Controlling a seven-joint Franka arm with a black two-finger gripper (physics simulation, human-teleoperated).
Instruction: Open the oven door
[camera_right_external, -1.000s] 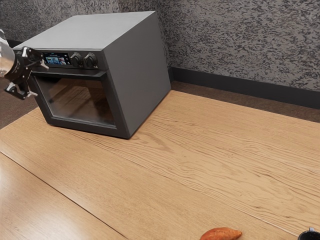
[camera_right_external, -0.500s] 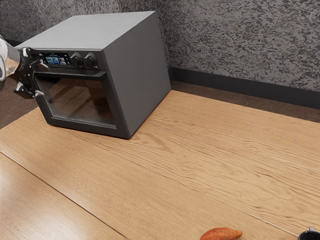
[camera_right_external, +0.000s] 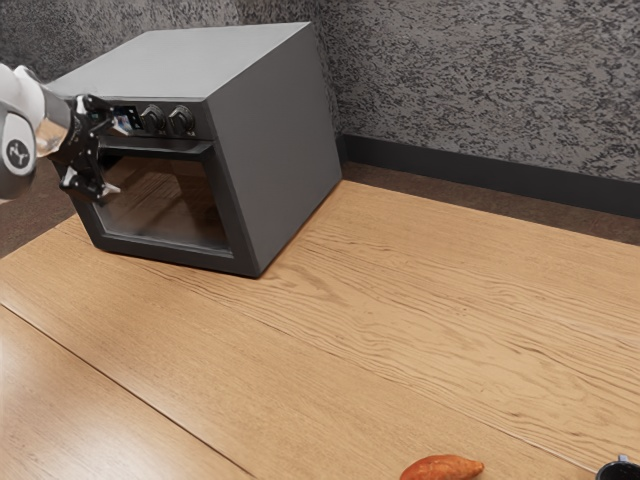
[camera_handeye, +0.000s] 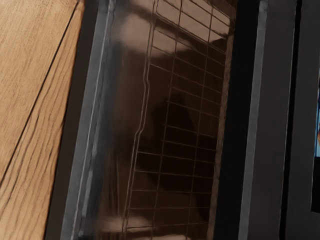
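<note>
My gripper (camera_right_external: 121, 157) stands open at the upper left part of the oven's front in the exterior view, its two fingers spread one above the other with a gap between them. The grey oven (camera_right_external: 275, 150) has its door (camera_right_external: 170, 252) shut, with the handle ledge (camera_right_external: 190, 151) along the door's top edge. I cannot tell whether the fingers touch the handle. In the wrist view the door's glass (camera_handeye: 185, 115) shows a wire rack behind it, and the dark handle strip (camera_handeye: 254, 120) runs alongside the glass.
Above the door are two knobs (camera_right_external: 180, 121) and a small display, partly behind the gripper. The wooden table (camera_right_external: 330, 330) extends in front of the oven. An orange-brown sweet potato (camera_right_external: 443, 467) and a dark cup (camera_right_external: 620, 470) lie at the exterior view's lower right.
My gripper has moved toward the exterior view's right, across the oven's front, with more of the arm now visible behind it. The oven and its door have not moved.
</note>
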